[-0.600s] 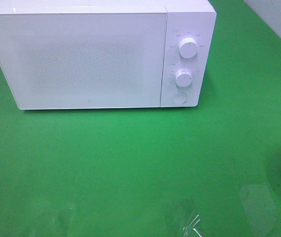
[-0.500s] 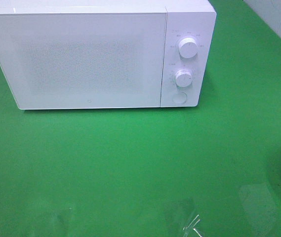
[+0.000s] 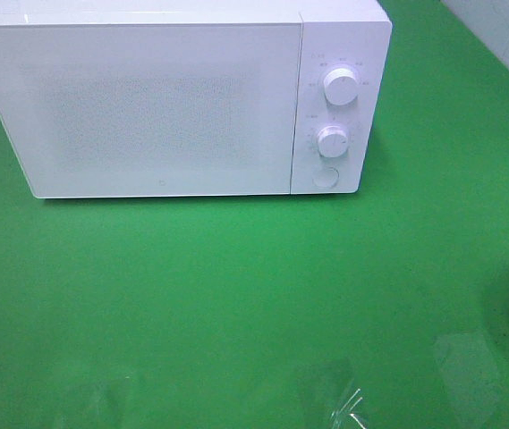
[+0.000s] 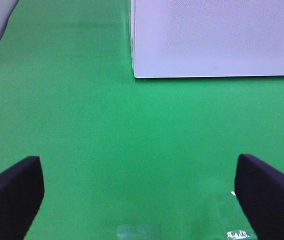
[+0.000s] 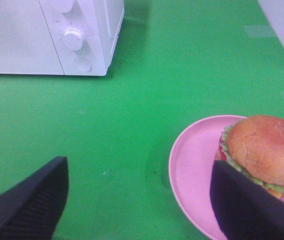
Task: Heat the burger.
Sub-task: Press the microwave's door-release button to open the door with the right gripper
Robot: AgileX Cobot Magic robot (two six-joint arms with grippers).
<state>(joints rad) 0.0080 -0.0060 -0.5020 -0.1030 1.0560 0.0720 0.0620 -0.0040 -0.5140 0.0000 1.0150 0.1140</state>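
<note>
While the white microwave (image 3: pixel 165 103) stands with its door shut at the far side of the green table cover (image 3: pixel 236 304), the burger (image 5: pixel 264 147) is well away from it, off to the right and nearer the front edge. It rests on a pink plate (image 5: pixel 196 160), toward the side of the plate farthest from the oven, with its brown bun on top and a frill of lettuce showing beneath. From the high camera only a sliver of that plate's rim shows at the right border, and the burger itself is out of frame. The microwave's two round knobs (image 3: pixel 340 86) sit one above the other on its right panel, with a round button (image 3: pixel 325 177) below them. The left gripper (image 4: pixel 141 195) hangs over bare green in front of the microwave door, its dark fingers (image 4: pixel 12 195) spread wide with nothing between them. The right gripper (image 5: pixel 139 207) is likewise spread wide and holds nothing. One of its fingers overlaps the plate just beside the burger, though I cannot tell whether it touches.
</note>
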